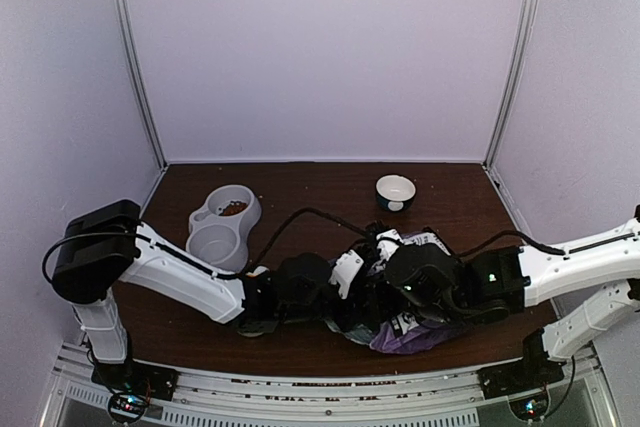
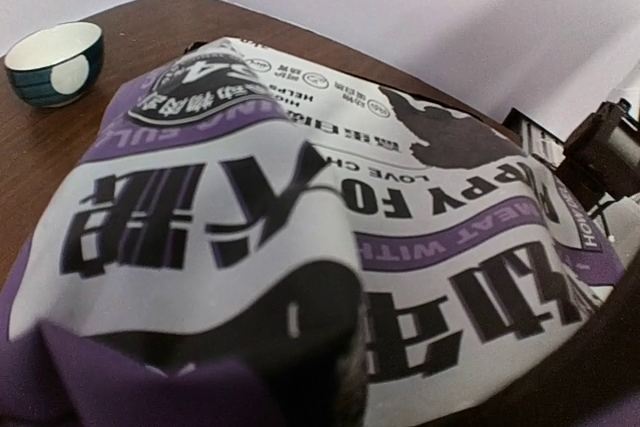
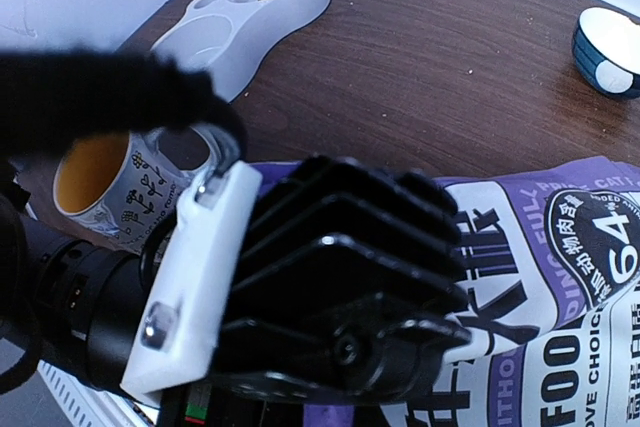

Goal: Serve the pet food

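Observation:
The purple and white pet food bag [image 1: 405,332] lies on the table's near middle, and both arms meet over its left end. Seen from the left wrist, the bag [image 2: 300,177] fills the frame, its printed face bulging up. My left gripper [image 1: 350,285] is partly open around a fold of that bag; one dark finger [image 2: 325,347] shows against the film. My right gripper [image 1: 385,292] is shut, and its fingers are hidden behind the left arm's black finned wrist [image 3: 340,287]. Brown pet food [image 1: 233,208] lies in the far cup of the grey double feeder [image 1: 222,232].
A patterned mug [image 3: 110,182] with an orange inside stands by the left arm, near the table's front. A small dark-and-white bowl [image 1: 395,191] sits at the back right. Pale walls close the table in at the back and on both sides.

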`<state>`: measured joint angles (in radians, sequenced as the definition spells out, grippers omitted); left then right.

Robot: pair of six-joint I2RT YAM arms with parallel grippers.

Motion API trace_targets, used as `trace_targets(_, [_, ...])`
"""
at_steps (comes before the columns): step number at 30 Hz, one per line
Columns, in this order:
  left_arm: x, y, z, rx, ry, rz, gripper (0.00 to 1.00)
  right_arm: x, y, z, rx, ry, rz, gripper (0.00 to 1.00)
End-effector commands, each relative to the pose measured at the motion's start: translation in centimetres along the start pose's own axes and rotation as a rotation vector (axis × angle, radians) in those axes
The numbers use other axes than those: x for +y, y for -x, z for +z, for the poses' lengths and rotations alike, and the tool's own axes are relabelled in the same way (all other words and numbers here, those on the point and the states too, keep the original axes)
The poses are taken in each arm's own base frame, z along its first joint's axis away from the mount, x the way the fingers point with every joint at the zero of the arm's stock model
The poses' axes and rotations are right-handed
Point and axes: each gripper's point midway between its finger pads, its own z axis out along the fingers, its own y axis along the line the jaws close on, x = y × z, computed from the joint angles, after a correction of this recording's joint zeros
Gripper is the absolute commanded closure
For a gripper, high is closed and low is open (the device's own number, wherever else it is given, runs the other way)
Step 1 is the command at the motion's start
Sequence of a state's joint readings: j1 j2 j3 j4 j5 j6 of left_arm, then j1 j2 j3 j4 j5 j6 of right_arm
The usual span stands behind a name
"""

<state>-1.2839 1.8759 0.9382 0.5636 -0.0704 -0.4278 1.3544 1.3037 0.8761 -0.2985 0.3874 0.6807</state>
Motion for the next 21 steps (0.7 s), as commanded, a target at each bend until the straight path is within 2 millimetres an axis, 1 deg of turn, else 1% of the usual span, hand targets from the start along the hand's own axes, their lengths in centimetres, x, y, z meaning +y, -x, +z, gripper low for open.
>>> trace_targets(1, [-5.4, -2.5, -0.7, 0.106, -0.292, -0.003, 1.0, 4.6, 3.0, -2.3, -0.073, 0.234, 0.081, 1.0])
trace_targets(6, [-5.7, -1.8, -2.5, 0.093, -0.342, -0.05, 1.0, 4.2, 3.3, -2.6, -0.082, 0.222, 0.085, 1.0])
trace_targets(8, [-5.5, -1.0, -3.4, 0.07, -0.361, -0.086, 1.0, 4.0, 3.3, -2.7, -0.082, 0.215, 0.083, 1.0])
trace_targets(21, [-2.1, 3.2, -9.2, -0.022, -0.418, -0.455, 1.0, 2.2, 3.3, -3.5, -0.096, 0.162, 0.089, 1.0])
